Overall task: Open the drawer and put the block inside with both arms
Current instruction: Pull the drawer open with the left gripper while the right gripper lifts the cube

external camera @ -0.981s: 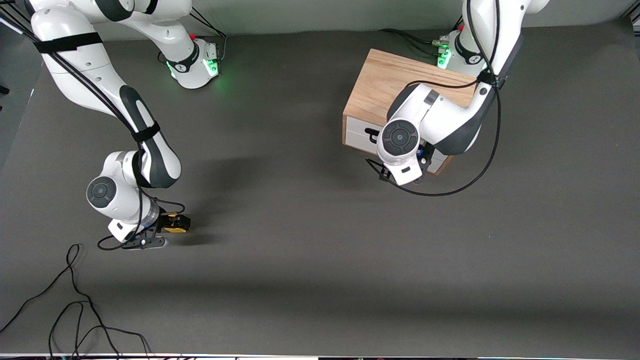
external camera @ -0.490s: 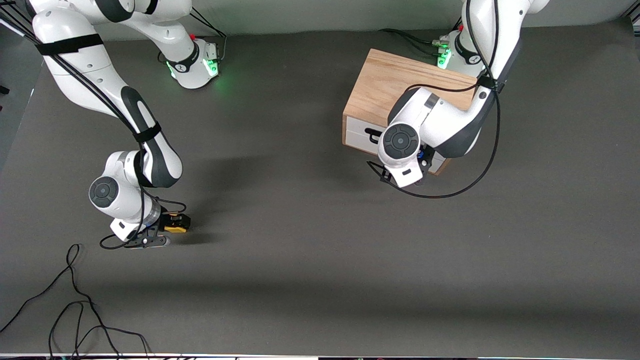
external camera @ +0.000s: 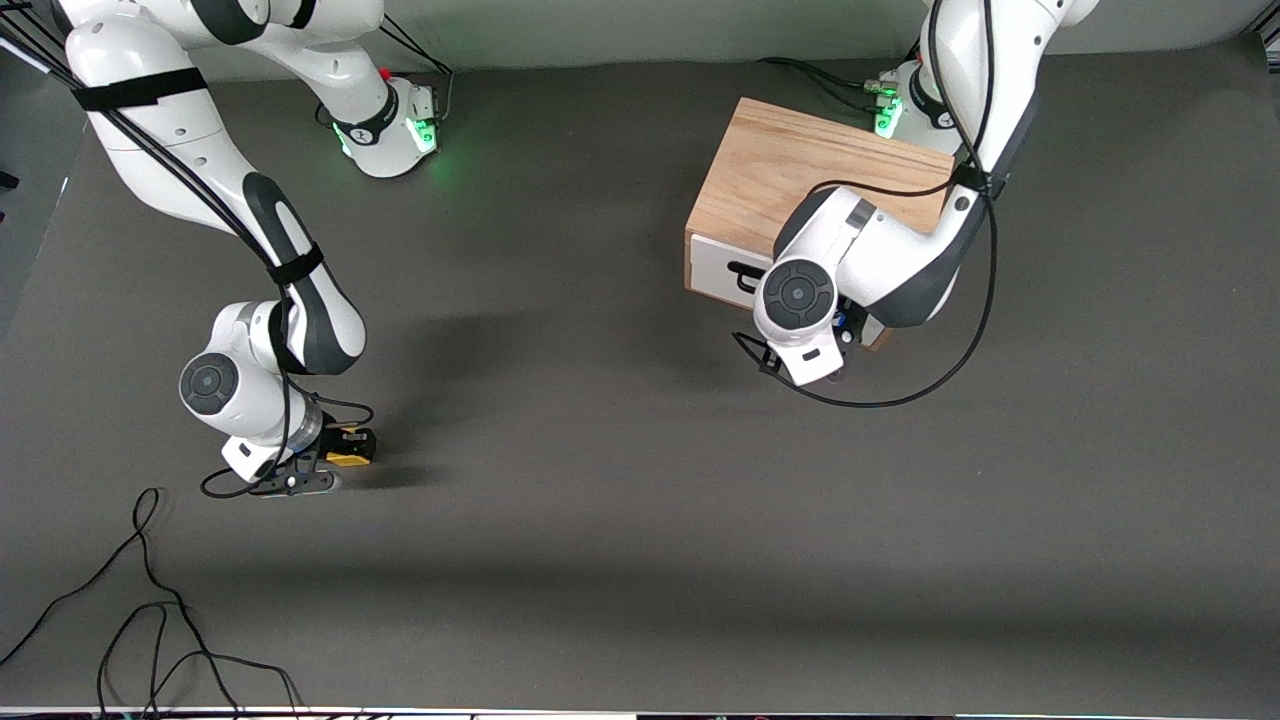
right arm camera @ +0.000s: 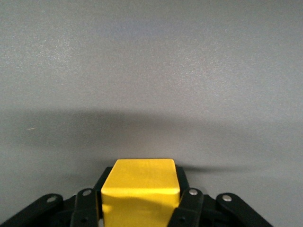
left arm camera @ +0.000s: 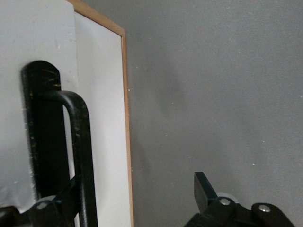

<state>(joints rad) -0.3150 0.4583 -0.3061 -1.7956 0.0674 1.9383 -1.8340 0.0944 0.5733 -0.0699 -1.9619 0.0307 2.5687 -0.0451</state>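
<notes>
The yellow block (right arm camera: 140,176) sits between the fingers of my right gripper (right arm camera: 141,194), which is shut on it. In the front view the right gripper (external camera: 343,448) holds the block (external camera: 350,458) low over the table, toward the right arm's end. The oak cabinet (external camera: 790,160) stands by the left arm's base, and its white drawer front (external camera: 712,262) looks flush with it. My left gripper (left arm camera: 135,184) is open in front of the drawer (left arm camera: 102,118), with the black bar handle (left arm camera: 81,142) between its fingers, close beside one finger. In the front view the left wrist hides that gripper.
Loose black cables (external camera: 150,600) lie on the dark table near the front camera, at the right arm's end. A black cable (external camera: 900,390) loops from the left forearm through the air to the left wrist.
The left wrist has shifted slightly toward the front camera in front of the drawer. The right gripper with the block has barely moved.
</notes>
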